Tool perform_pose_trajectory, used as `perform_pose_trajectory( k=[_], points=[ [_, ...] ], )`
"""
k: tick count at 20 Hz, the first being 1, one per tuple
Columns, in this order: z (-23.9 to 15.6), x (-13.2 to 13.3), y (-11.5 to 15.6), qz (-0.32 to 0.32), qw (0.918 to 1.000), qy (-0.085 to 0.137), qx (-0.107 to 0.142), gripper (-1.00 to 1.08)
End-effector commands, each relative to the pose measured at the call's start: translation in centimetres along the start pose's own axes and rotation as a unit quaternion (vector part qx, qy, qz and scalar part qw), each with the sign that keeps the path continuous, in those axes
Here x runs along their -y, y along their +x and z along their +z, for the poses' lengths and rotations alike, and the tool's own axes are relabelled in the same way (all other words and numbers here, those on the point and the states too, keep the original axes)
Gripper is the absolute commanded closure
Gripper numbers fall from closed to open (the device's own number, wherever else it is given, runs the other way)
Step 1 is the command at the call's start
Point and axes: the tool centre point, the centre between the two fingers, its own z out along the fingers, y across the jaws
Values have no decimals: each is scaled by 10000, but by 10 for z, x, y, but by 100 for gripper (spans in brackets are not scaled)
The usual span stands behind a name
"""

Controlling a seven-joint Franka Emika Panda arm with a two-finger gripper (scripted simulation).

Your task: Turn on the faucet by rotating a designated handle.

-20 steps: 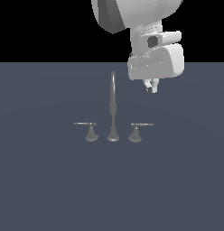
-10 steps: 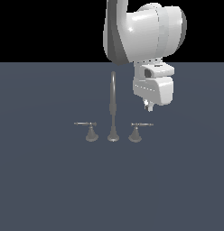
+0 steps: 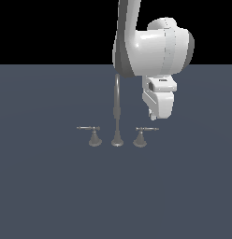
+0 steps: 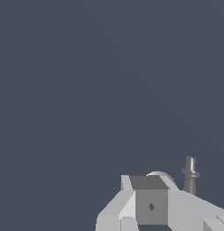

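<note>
**Trainee:** How would you handle the approach from here?

**Coach:** You want the pincer (image 3: 150,113) to come down beside the thin bar of the designated handle (image 3: 142,135), not onto its cone base. Push near the bar's free end, where you get the most leverage, and sweep in an arc around the cone, not in a straight line (a straight shove will likely slide off such a thin bar). Lower slowly; the bar is easy to overshoot.

**Trainee:** Where exactly is the handle?

**Coach:** The faucet (image 3: 117,112) stands out on the open grey bench (image 3: 52,186), well away from its near edge. Your handle is the one on the exterior view's right of the gooseneck spout, its bar pointing away from the spout. The other handle (image 3: 92,134), on the far side of the spout, is its mirror twin, so leave that alone.

**Trainee:** And relative to the pincer?

**Coach:** In the exterior view the pincer hangs above the bar's outer end, apart from it, with nothing touching. How far in front or behind it sits, you can't judge from that view. The wrist view shows a small grey post (image 4: 190,173) just past the pincer body, probably part of the faucet, though I wouldn't swear which part.

**Trainee:** Are the fingers apart or together?

**Coach:** I can't tell; neither view shows the tips clearly. It holds nothing, as far as you can see.
</note>
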Motion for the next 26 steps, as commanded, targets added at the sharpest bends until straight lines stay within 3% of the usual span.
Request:
perform_pose_trajectory(
  k=[1,13,26],
  points=[
    [30,-5,-9,142,9997,-123,165,108],
    [39,-3,-10,343,9990,-67,277,108],
    [40,-42,4,347,9990,-64,279,108]
  ],
)
